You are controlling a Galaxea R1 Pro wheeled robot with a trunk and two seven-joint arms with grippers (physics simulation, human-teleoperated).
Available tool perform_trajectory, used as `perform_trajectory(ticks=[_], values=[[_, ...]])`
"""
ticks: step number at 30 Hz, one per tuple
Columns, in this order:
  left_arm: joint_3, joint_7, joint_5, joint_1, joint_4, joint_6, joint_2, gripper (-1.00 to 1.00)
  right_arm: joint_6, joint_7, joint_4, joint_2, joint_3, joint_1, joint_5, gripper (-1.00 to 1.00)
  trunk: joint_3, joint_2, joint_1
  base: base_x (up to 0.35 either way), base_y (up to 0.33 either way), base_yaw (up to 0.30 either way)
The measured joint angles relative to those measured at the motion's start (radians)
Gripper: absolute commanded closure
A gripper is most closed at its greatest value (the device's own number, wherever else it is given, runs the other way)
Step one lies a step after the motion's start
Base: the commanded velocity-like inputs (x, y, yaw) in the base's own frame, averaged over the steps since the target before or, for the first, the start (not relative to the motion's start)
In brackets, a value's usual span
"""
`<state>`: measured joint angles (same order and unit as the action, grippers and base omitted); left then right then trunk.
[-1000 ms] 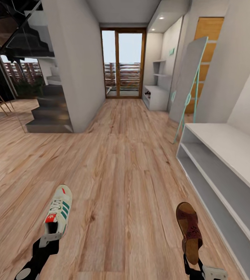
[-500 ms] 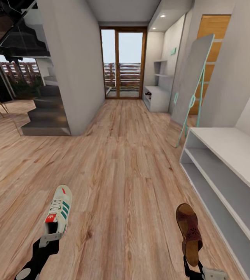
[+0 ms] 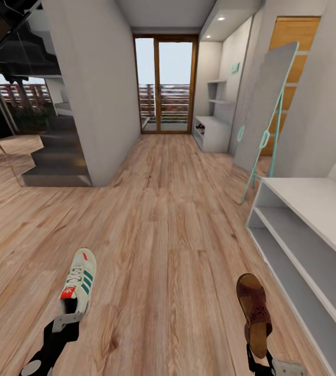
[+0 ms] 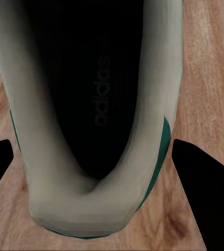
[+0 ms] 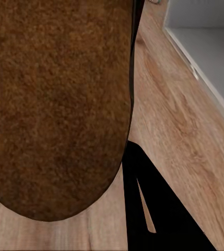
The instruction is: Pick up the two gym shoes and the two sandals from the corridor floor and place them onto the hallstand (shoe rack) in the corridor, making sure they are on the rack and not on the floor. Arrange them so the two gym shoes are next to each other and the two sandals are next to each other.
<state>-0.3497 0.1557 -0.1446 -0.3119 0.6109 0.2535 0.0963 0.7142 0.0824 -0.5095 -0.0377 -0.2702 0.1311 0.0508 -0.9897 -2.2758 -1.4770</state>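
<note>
Left hand (image 3: 66, 321) is clamped on the gym shoe's (image 3: 79, 282) heel, right hand (image 3: 262, 360) on the sandal's (image 3: 255, 310) heel, both carried above the corridor floor (image 3: 168, 219). Light, stiff-soled loads; heel grips look secure. The hallstand (image 3: 314, 230) waits alongside, right.

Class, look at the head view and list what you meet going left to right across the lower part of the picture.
Left gripper → gym shoe → sandal → grey shoe rack.
</note>
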Motion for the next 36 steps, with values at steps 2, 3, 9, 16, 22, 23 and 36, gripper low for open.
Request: perform_trajectory(ticks=[2, 3, 9, 16, 22, 23, 36], values=[[0.000, 0.000, 0.001, 0.000, 0.000, 0.000, 0.000, 1.00, 0.000, 0.000, -0.001, 0.000, 0.000, 0.000, 0.000, 1.00, 0.000, 0.000, 0.000, 0.339, 0.000, 0.000], [0.000, 0.000, 0.002, 0.000, 0.000, 0.000, 0.000, 1.00, 0.000, 0.001, -0.001, 0.000, 0.000, 0.000, 0.000, 1.00, 0.000, 0.000, 0.000, 0.339, 0.000, 0.000], [0.000, 0.000, 0.003, 0.000, 0.000, 0.000, 0.001, 1.00, 0.000, 0.001, -0.002, 0.000, 0.001, -0.001, 0.000, 1.00, 0.000, 0.000, 0.000, 0.339, 0.000, 0.000], [0.000, 0.000, 0.003, 0.000, 0.000, 0.000, 0.001, 1.00, 0.000, 0.001, -0.001, 0.000, 0.000, 0.000, 0.000, 1.00, 0.000, 0.000, 0.000, 0.339, 0.000, 0.000], [0.000, 0.000, 0.003, 0.000, 0.000, 0.000, 0.001, 1.00, 0.000, 0.001, -0.002, 0.000, 0.000, 0.000, 0.000, 1.00, 0.000, 0.000, 0.000, 0.339, 0.000, 0.000], [0.000, 0.000, 0.003, 0.000, 0.000, 0.000, 0.001, 1.00, 0.000, 0.001, -0.002, 0.000, 0.000, 0.000, 0.000, 1.00, 0.000, 0.000, 0.000, 0.339, 0.000, 0.000], [0.002, 0.000, 0.003, 0.000, 0.000, 0.000, -0.001, 1.00, 0.000, 0.000, -0.002, 0.000, 0.001, 0.000, 0.000, 1.00, 0.000, 0.000, 0.000, 0.339, 0.000, 0.000]])
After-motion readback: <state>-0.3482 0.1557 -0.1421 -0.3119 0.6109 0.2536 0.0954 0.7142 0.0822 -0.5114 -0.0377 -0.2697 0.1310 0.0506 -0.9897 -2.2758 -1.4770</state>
